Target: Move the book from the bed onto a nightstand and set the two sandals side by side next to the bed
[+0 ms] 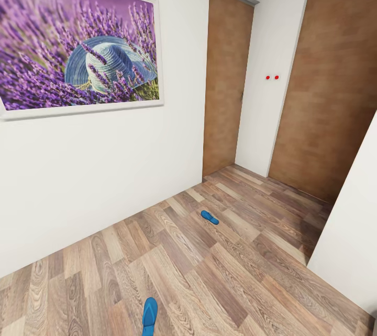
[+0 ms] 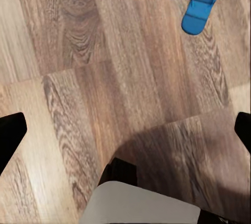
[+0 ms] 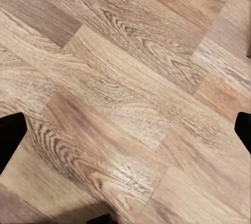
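Two bright blue sandals are seen on the plank floor in the head view: one (image 1: pixel 150 316) at the bottom edge, left of centre, its long axis running up the frame, the other (image 1: pixel 210 217) mid-frame, well apart. The left gripper (image 2: pixel 125 124) is spread wide and empty, the near sandal lying ahead at upper right. The right gripper (image 3: pixel 125 130) is likewise spread over bare floor.
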You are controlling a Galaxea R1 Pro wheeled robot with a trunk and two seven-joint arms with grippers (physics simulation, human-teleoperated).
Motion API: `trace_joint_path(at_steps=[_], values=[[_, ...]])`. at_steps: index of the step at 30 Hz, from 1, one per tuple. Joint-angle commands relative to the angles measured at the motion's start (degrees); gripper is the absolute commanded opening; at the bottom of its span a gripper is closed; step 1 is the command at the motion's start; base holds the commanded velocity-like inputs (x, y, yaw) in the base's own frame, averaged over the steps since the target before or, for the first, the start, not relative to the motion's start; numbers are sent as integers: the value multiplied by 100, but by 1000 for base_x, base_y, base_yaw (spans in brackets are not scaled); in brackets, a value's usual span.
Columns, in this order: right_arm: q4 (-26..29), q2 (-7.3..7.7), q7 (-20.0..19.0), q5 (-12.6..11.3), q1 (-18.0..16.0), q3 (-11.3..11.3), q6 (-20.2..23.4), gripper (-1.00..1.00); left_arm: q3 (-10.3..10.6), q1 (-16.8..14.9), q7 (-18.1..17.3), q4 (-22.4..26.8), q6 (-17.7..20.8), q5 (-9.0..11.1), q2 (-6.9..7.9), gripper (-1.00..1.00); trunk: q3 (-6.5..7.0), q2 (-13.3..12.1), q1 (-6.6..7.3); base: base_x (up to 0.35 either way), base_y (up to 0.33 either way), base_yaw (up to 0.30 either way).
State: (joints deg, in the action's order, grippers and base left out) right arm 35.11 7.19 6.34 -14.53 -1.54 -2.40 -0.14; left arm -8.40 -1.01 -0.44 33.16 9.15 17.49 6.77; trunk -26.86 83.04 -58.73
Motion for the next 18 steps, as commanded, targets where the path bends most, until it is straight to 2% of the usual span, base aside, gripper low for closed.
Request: trace_joint_path(at_steps=[1, 6, 8, 9, 18], values=[[38, 2, 21, -64, -2, 12, -9, 100, -11, -3, -2, 111, 73, 77, -5, 100, -7, 3, 0, 0, 0, 0], [109, -6, 29, -76, -3, 11, -33, 100, -12, -31, 6, 484, 245, 216, -12, 100, -7, 3, 0, 0, 0, 0], [134, -9, 33, -88, -4, 11, -89, 100, -12, -53, 12, 737, 370, 388, -12, 100, -7, 3, 0, 0, 0, 0], [134, -9, 33, -88, -4, 11, -89, 100, -12, -53, 12, 737, 370, 388, -12, 100, -7, 3, 0, 0, 0, 0], [157, -7, 36, -117, -12, 6, -406, 100, -7, -186, 24, 1191, 501, 922, -24, 100, -7, 3, 0, 0, 0, 0]])
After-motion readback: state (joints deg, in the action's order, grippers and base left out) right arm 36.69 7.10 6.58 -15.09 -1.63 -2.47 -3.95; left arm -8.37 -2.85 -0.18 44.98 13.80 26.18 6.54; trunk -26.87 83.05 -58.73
